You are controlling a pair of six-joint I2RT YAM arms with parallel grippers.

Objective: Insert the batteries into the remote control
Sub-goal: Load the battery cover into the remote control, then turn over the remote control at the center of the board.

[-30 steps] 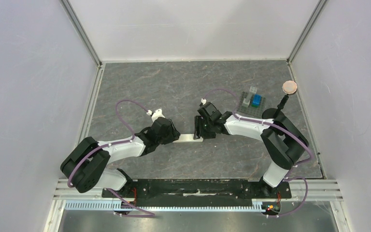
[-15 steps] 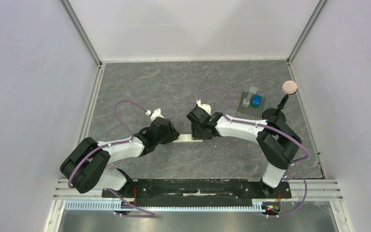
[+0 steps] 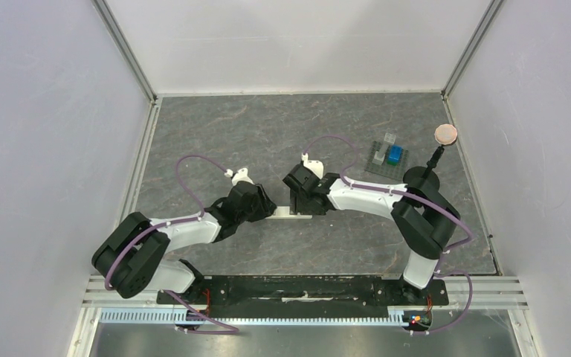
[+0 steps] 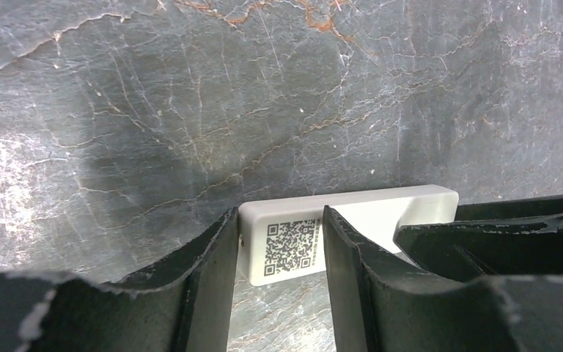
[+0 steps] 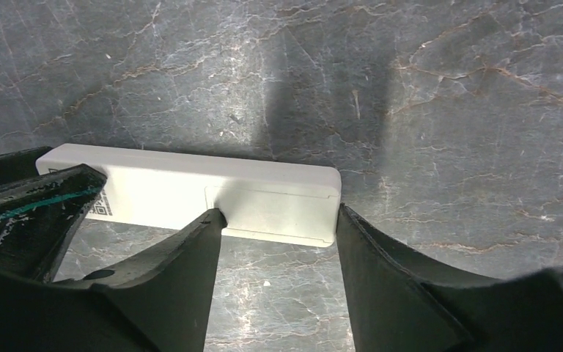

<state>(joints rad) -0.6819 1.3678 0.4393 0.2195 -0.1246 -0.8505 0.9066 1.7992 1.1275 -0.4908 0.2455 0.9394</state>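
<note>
The remote control [image 3: 285, 213] lies flat on the grey table, back side up, between both arms. My left gripper [image 4: 279, 214] is open over its left end: one finger stands against the end face and the other rests on the back, just past the code sticker [image 4: 291, 246]. My right gripper [image 5: 279, 213] is open over the right end. Its left fingertip sits at the inner edge of the battery cover panel [image 5: 275, 205], and its right finger is beside the remote's end. Neither gripper clamps anything. The batteries are out of view.
A grey square plate with blue and grey blocks [image 3: 388, 156] stands at the back right. To the right of it, by the right wall, a pink disc sits on a black stand [image 3: 446, 134]. Pale enclosure walls ring the table.
My right gripper has turned slightly, and its jaws have widened a little. The left arm has hardly moved.
</note>
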